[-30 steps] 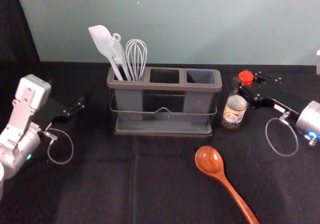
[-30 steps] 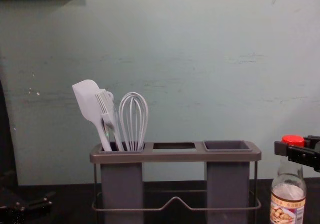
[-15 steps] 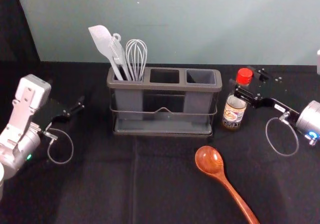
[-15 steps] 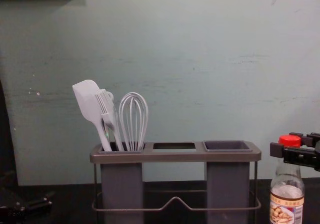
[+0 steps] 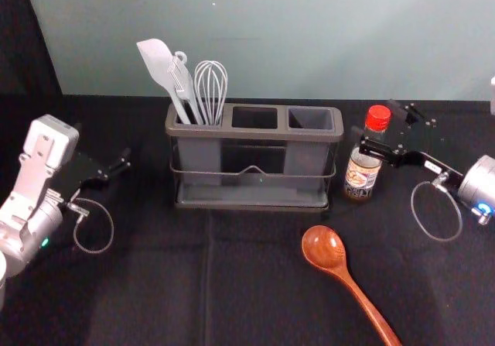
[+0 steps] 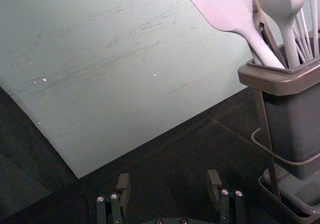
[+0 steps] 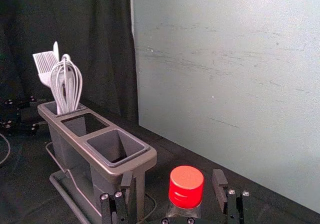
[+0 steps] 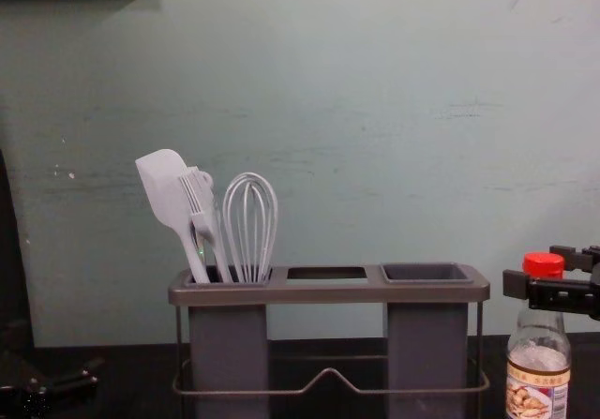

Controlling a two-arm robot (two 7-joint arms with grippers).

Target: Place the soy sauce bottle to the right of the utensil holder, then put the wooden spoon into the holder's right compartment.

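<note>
Pale green wall (image 5: 271, 40) backs a desk (image 5: 139, 284) draped in black cloth, where a soy sauce bottle (image 5: 362, 174) stands upright just beside the utensil holder (image 5: 251, 135), on its right. The robot's right end effector (image 7: 173, 183) reaches in from the right at the bottle's neck, its fingers spread to either side of the red cap (image 7: 186, 186), pinching nothing. The left end effector (image 6: 168, 175), also spread, waits idle left of the holder.

With the bottle looking placed, the step in hand is most likely a clean release. The right arm would do best to back straight out along the line of its fingers, slowly and level, keeping them wide until they are well past the glass. A sideways drift could tip the tall bottle, and an early lift could catch under the cap.

The wooden spoon (image 5: 323, 247) lies in front of the holder, bowl toward it, handle running toward the robot. For that leg, a firm hold and an upright turn above the holder's right compartment (image 5: 311, 118), centered before lowering, should keep it off the rim and away from the bottle.
</note>
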